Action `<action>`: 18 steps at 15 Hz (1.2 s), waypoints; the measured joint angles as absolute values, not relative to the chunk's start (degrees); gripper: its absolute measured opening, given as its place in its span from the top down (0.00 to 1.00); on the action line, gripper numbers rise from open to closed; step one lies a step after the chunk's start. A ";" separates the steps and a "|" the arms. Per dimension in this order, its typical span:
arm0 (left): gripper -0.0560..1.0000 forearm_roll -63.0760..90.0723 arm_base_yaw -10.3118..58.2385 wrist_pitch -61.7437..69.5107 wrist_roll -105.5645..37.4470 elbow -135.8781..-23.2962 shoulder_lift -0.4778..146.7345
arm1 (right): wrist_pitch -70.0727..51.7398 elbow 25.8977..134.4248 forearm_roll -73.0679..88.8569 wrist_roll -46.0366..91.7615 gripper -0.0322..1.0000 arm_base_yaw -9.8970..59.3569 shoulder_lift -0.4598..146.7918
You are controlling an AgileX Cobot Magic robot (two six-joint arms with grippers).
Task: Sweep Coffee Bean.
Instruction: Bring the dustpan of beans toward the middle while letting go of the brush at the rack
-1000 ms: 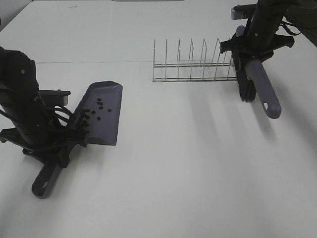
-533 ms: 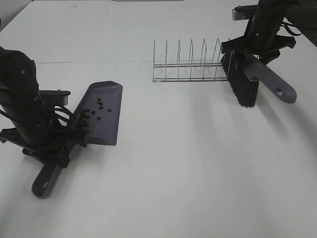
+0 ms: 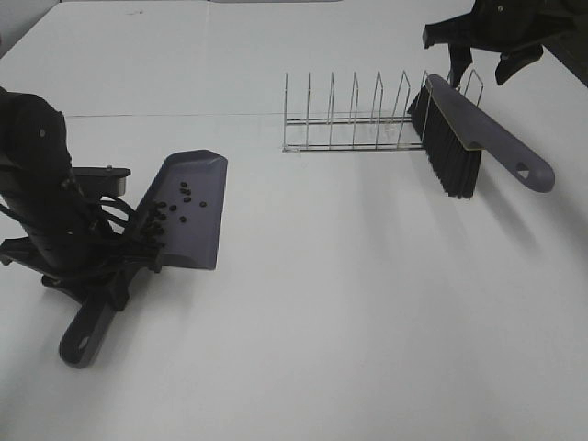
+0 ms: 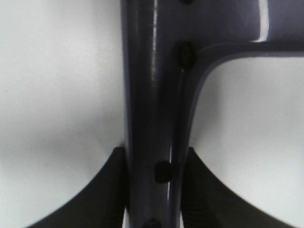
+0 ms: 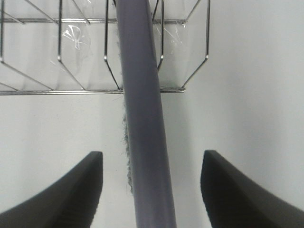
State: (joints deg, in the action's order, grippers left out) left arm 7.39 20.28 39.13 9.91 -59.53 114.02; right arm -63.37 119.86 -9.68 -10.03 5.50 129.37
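Several coffee beans (image 3: 173, 208) lie in the grey-purple dustpan (image 3: 195, 197) on the table's left side. My left gripper (image 3: 118, 260) is shut on the dustpan's handle (image 3: 84, 333). In the left wrist view the handle (image 4: 152, 109) runs between the fingers (image 4: 108, 190), with single beans (image 4: 186, 53) on it. The grey-purple brush (image 3: 478, 129) with black bristles (image 3: 448, 158) rests at the right end of the wire rack (image 3: 354, 119). My right gripper (image 3: 480, 64) is open and empty just above it. The right wrist view shows the brush (image 5: 142, 123) between wide-apart fingers (image 5: 80, 190).
The wire rack (image 5: 57, 52) stands at the back middle of the white table (image 3: 349, 303), its right end against the brush. A seam line (image 3: 165, 115) crosses the table's far part.
The right gripper has swung the brush down against the rack's right end, opened, let it go and lifted up. The left arm, dustpan and beans have not moved.
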 joint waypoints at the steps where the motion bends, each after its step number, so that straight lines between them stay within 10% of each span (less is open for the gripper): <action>1: 0.70 8.08 20.28 38.90 9.91 -59.36 113.50 | -63.54 119.86 -9.22 -10.03 0.48 5.50 128.17; 12: 0.70 13.41 24.29 39.99 9.97 -62.40 115.57 | -67.09 119.86 -6.82 -9.51 0.48 5.50 127.43; 18: 0.38 13.69 24.29 39.88 9.68 -62.62 115.57 | -69.67 119.86 -7.05 -9.40 0.48 5.50 127.48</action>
State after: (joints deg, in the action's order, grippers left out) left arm 13.69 24.29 39.88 9.68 -62.62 115.57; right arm -69.67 119.86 -7.05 -9.40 5.50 127.48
